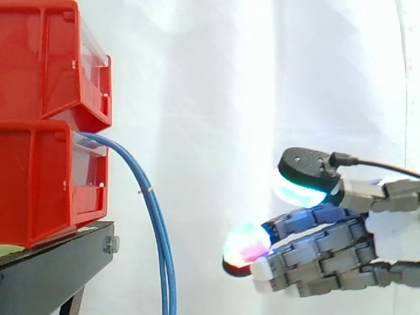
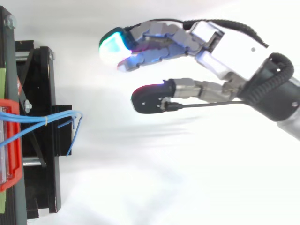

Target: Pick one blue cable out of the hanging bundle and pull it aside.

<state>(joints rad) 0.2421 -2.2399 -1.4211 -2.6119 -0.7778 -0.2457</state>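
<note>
The hand (image 1: 328, 252) hovers with fingers stretched out almost straight and the thumb held apart above them, gripping nothing, well apart from the blue cables (image 1: 157, 230). These leave the lower red bin (image 1: 39, 190) and hang close together past the front edge of the black stand (image 1: 52, 269). The likely trouble is the thick pads: the strands lie touching, so a broad closing could catch several at once. A glancing touch might also swing the loose bundle away, and a hard sideways pull could shift the bin on the stand.
</note>
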